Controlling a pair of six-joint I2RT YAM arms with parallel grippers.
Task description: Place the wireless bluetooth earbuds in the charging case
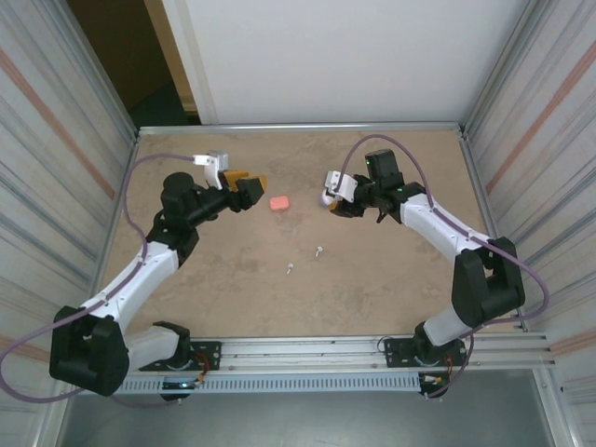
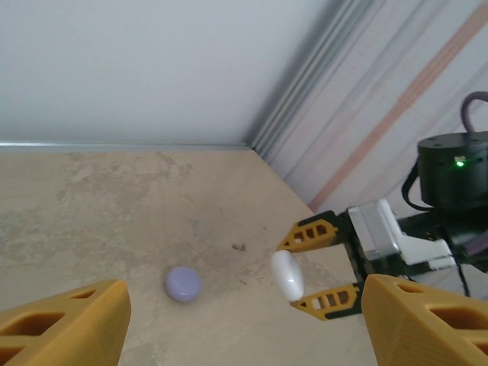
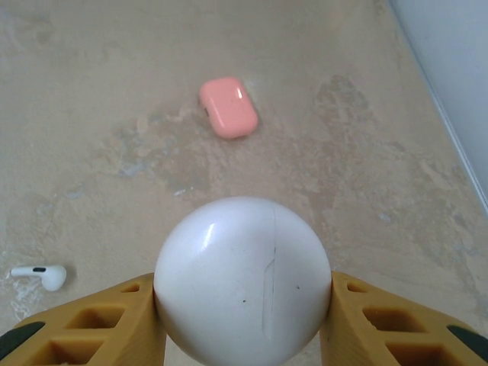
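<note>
The right end effector [image 1: 335, 198] is clenched on the white charging case [image 3: 242, 278]. The left end effector [image 1: 251, 189] is released and empty. One white earbud [image 1: 318, 250] and a second earbud [image 1: 290, 270] lie on the tabletop [image 1: 391, 261] at lower centre of the top view, below the coral case [image 1: 278, 202].

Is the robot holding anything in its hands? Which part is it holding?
The right hand pinches the white case by its two opposite sides. The left hand is open and holds nothing.
</note>
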